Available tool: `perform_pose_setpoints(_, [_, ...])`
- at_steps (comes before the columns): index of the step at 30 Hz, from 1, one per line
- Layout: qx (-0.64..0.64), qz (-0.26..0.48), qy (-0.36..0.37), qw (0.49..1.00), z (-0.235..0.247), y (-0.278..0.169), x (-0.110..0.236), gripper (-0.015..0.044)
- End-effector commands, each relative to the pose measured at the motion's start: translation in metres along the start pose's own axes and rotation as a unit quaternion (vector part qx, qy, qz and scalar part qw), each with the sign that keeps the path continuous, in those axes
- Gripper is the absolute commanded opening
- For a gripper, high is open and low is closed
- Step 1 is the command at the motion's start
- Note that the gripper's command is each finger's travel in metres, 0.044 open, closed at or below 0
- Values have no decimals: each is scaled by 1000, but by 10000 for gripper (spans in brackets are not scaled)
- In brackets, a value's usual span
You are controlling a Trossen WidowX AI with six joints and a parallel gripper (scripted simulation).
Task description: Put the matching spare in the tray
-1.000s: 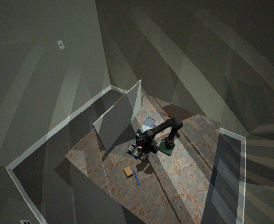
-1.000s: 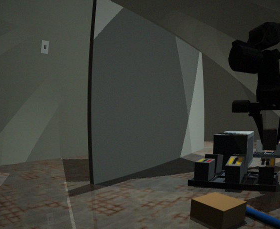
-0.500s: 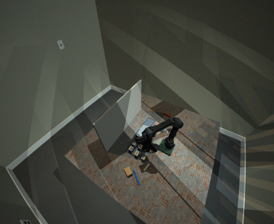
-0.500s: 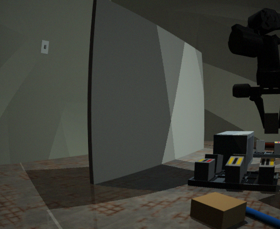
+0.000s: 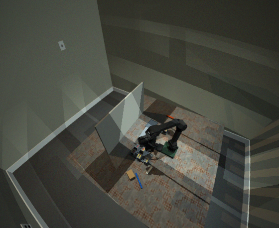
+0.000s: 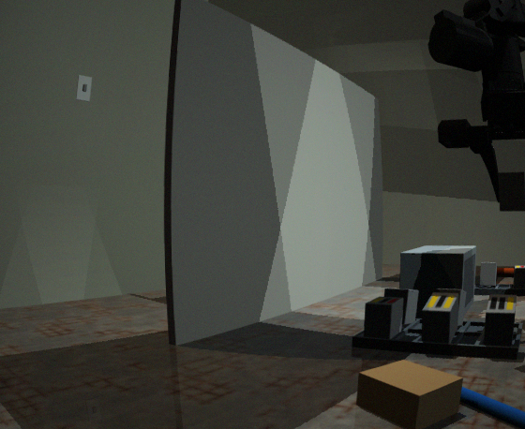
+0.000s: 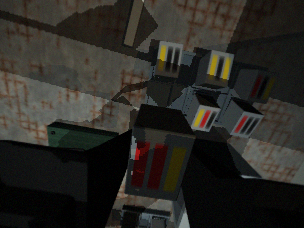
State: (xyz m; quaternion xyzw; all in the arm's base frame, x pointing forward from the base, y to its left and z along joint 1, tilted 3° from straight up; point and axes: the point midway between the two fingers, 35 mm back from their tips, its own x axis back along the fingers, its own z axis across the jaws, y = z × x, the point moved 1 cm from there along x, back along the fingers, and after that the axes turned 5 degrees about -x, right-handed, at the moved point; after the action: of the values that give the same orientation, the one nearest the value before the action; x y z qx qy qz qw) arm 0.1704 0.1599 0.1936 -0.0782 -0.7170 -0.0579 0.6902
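Open floor lies on the near side of the black spares rack (image 6: 438,347), up to the tan cardboard box (image 6: 409,392) and blue rod (image 6: 502,408); the tall grey partition panel (image 6: 239,187) closes off the left. Well above the rack, the black gripper (image 6: 512,194) is clamped on a dark block spare (image 7: 159,159). Only the wrist view shows its face: two red stripes and one yellow. The top view shows the grey tray (image 5: 152,122) beyond the arm.
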Motion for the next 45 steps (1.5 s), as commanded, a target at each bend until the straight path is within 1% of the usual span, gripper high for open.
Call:
perform_pose_setpoints(1, [-8,1,-5,1000,-10,-4,3,0])
perform_pose_setpoints(9, [-37,4,-15,999,-44,-19,8,0])
perform_pose_setpoints(25, [-56,8,-16,998,-103,-57,11,0])
perform_pose_setpoints(45, [-38,6,-13,999,-166,-136,13,0])
